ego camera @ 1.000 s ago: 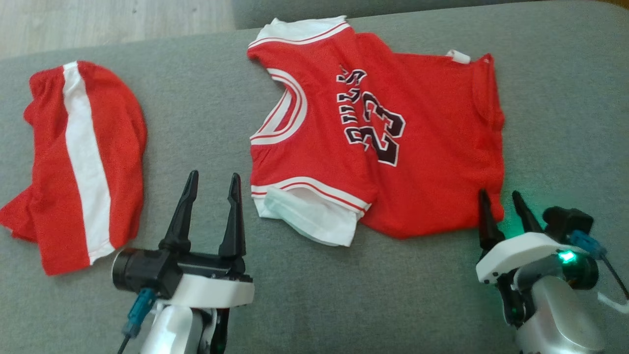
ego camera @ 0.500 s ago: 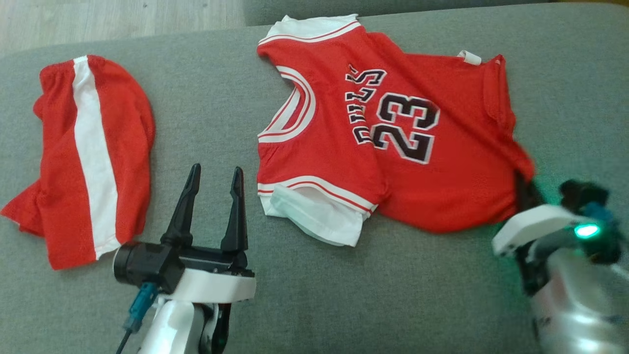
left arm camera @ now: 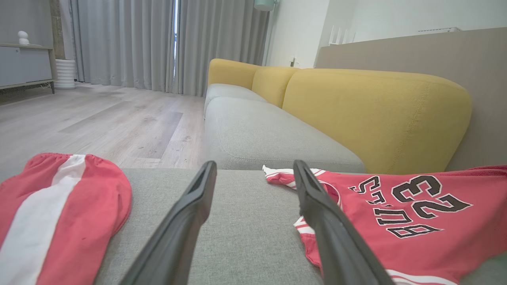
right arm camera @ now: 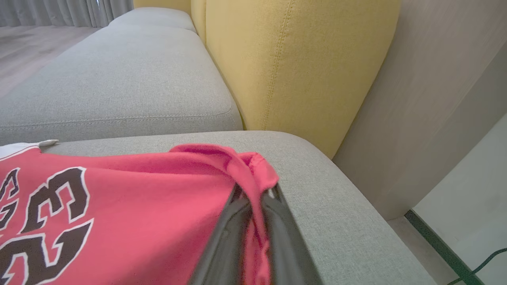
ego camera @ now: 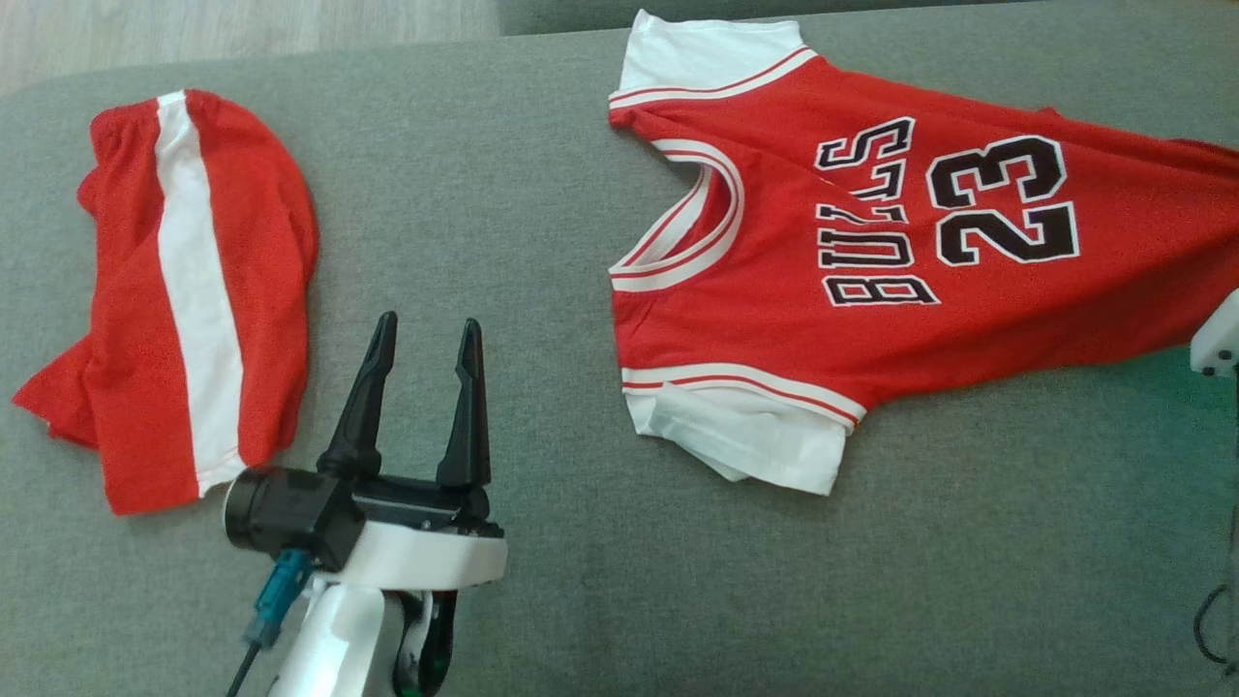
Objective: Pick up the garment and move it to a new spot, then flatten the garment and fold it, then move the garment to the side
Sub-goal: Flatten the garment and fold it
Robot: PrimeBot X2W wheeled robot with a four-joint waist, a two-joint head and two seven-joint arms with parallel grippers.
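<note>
garment: red mesh basketball jersey with white sleeves and black "BULLS 23" print (ego camera: 871,281), lies print side up on the right half of the grey fabric seat cushion (ego camera: 503,184).
garment layout: neck opening faces the cushion's middle. One white sleeve lies at the cushion's far edge, the other toward its near side. The hem end runs off toward the cushion's right end, and the cloth is pulled into long creases that way.
right gripper (right arm camera: 255,192): dark fingers pinched together on a bunched red hem corner of the jersey, near the cushion's right end. The fold sticks up past the fingertips.
right arm casing (ego camera: 1222,334): white, just beside the jersey's lower edge, at the cushion's right side.
left gripper (ego camera: 429,319): fingers spread wide with nothing between them, over the cushion's near middle and pointing to its far edge. It touches no garment. Cannot tell whether the tips touch the cushion.
other cloth: red shorts with a white side stripe (ego camera: 184,290), rumpled on the cushion's left end, well apart from the jersey, with the left gripper between the two.
background: yellow padded sofa back (left arm camera: 376,114) beyond the cushion's far right, pale wood floor (left arm camera: 99,122) beyond its far left.
</note>
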